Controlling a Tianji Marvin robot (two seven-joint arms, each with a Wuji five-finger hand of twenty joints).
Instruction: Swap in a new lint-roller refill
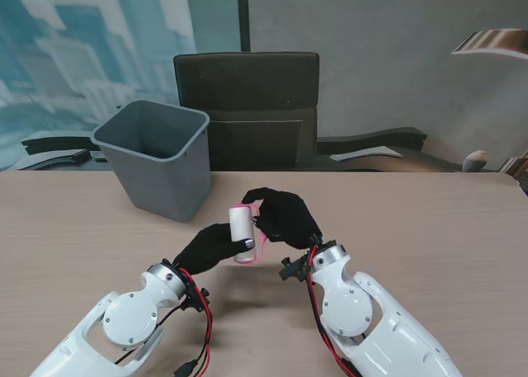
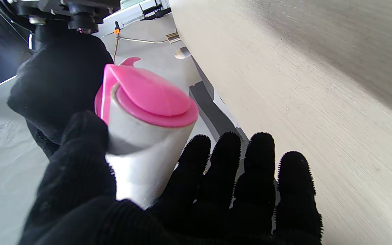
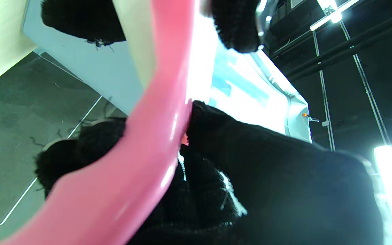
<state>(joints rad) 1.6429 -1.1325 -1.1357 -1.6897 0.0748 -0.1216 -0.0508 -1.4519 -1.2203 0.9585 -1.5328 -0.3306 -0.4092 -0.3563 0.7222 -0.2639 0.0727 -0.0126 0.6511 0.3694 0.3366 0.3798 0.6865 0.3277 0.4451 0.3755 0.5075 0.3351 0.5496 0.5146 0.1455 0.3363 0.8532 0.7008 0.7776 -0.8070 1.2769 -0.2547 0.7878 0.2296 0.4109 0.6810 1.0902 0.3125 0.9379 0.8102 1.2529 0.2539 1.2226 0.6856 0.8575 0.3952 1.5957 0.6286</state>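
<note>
A pink lint roller (image 1: 256,228) with a white refill roll (image 1: 242,226) on it is held up above the table (image 1: 429,228) between both black-gloved hands. My right hand (image 1: 282,216) is shut on the pink handle (image 3: 148,143). My left hand (image 1: 208,247) cups the white roll (image 2: 141,160) from the nearer side, thumb and fingers (image 2: 230,163) around it. The pink end cap (image 2: 155,98) sits over the roll's end in the left wrist view.
A grey waste bin (image 1: 158,156) stands on the table at the far left. A dark office chair (image 1: 246,105) sits behind the far edge. The right side of the wooden table is bare.
</note>
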